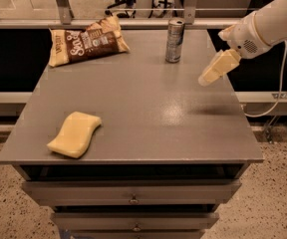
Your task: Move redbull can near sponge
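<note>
Right now the hand (207, 77) hangs in the air above the right edge of the bench (148, 98), angled down and to the left, on the end of a white arm (270, 21) that enters from the far right. Whether the hand is spread or pressed together cannot be told from this angle; it holds nothing. The redbull can (174, 40) stands upright near the far edge of the bench, left of the hand and apart from it. The sponge (74, 134) lies flat at the near left corner, well apart from the can. A brown snack bag (86, 40) lies at the far left corner. Closed drawers (133, 199) sit under the benchtop.
</note>
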`<state>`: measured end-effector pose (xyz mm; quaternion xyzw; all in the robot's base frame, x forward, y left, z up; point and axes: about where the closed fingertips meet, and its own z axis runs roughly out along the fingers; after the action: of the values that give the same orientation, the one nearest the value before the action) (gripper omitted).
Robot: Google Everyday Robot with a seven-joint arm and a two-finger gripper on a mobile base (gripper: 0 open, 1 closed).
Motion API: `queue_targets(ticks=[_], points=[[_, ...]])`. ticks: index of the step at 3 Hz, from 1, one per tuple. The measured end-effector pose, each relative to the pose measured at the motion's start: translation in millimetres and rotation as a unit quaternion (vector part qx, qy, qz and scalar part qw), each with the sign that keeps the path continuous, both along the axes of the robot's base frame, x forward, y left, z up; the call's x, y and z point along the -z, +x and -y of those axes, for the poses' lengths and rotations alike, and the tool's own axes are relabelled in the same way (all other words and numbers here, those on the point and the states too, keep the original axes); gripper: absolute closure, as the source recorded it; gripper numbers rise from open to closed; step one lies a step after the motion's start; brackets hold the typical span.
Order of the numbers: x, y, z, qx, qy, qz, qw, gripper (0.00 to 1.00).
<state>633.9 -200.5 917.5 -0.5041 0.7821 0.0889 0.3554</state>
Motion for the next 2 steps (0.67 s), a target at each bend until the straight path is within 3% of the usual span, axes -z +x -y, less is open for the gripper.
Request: queue_targets(ticks=[1,2], points=[[5,37,-11,0.017,0.062,0.025,0.9976,0.0],[6,73,-21,0.028,0.12,0.053,0.991,0.0]])
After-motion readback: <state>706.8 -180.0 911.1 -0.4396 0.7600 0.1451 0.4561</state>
